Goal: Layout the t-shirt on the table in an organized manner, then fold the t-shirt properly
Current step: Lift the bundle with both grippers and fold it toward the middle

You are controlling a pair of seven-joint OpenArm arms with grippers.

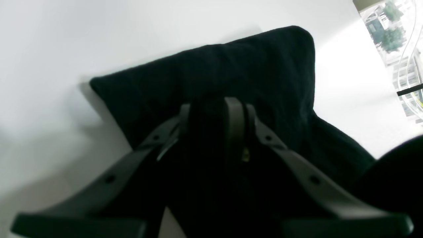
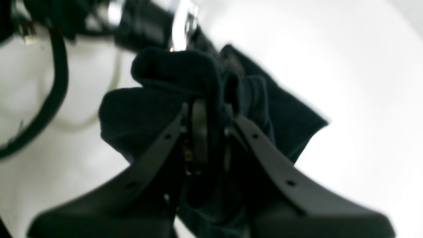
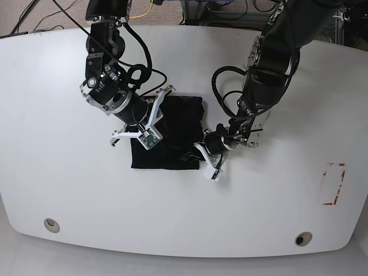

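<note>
The black t-shirt [image 3: 185, 123] lies bunched into a small rectangle in the middle of the white table [image 3: 259, 201]. My left gripper [image 3: 201, 150] sits at its lower right edge. In the left wrist view, the left gripper [image 1: 216, 107] is shut with a fold of the t-shirt [image 1: 248, 62] pinched between its fingers. My right gripper [image 3: 163, 112] is over the shirt's upper left part. Seen from the right wrist, the right gripper [image 2: 210, 110] is shut on bunched t-shirt [image 2: 138, 112] cloth that rises above the table [image 2: 363, 82]. The print is hidden.
A red tape rectangle [image 3: 334, 184] marks the table's right side. Two round holes [image 3: 51, 225] [image 3: 303, 238] sit near the front edge. Cables [image 3: 144, 11] run off the back edge. A black cable loop [image 2: 56, 82] hangs at left in the right wrist view.
</note>
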